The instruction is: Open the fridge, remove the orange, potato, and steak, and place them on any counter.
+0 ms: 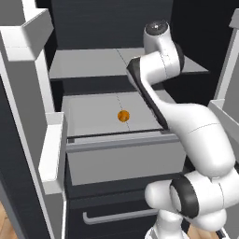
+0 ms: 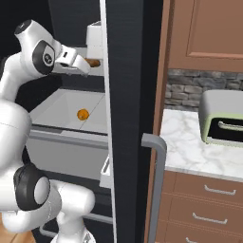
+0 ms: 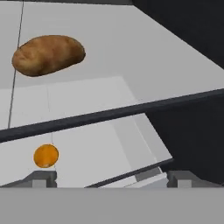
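Observation:
The fridge [image 1: 28,116] stands open, showing its light grey inside. The brown potato [image 3: 48,54] lies on the upper shelf [image 1: 88,63], just ahead of my gripper [image 3: 111,180] and off to one side of it. In the right base view the gripper [image 2: 84,66] reaches in at that shelf's height, close to the potato [image 2: 94,62]. Its fingertips [image 3: 43,178] stand far apart with nothing between them, so it is open. The orange [image 1: 123,115] sits on the lower shelf [image 1: 93,112], below the gripper. The steak is out of view.
The fridge's black right door [image 2: 126,95] stands edge-on between the arm and the white marble counter [image 2: 190,142]. A pale green appliance [image 2: 223,121] sits on that counter. Door bins [image 1: 51,149] jut out at the left. A lower drawer bar [image 1: 116,217] is below.

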Motion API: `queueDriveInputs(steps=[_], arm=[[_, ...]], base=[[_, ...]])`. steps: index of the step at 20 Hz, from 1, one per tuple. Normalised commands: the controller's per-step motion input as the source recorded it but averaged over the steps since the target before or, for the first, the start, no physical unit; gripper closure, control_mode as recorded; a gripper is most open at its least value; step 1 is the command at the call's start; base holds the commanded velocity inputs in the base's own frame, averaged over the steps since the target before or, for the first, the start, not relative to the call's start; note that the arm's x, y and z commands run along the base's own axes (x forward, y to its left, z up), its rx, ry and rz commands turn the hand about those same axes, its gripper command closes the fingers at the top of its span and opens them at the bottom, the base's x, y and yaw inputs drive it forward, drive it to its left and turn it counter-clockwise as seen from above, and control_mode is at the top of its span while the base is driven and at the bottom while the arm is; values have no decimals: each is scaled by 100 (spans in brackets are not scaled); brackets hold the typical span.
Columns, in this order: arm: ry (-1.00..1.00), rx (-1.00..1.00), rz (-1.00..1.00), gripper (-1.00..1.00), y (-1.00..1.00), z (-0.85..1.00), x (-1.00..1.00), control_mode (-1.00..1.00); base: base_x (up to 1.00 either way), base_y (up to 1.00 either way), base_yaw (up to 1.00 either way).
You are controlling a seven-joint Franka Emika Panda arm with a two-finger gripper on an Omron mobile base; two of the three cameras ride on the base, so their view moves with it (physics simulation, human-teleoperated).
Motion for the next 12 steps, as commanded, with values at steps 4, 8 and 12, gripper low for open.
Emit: queueDriveInputs(steps=[4, 8, 12], arm=[[-15, 6, -28, -100, 19, 11, 48, -100], [-13, 9, -25, -100, 25, 17, 50, -100], [0, 18, -13, -100, 1, 0, 79, -100]], base=[[0, 0, 0], [0, 0, 0], [0, 0, 0]])
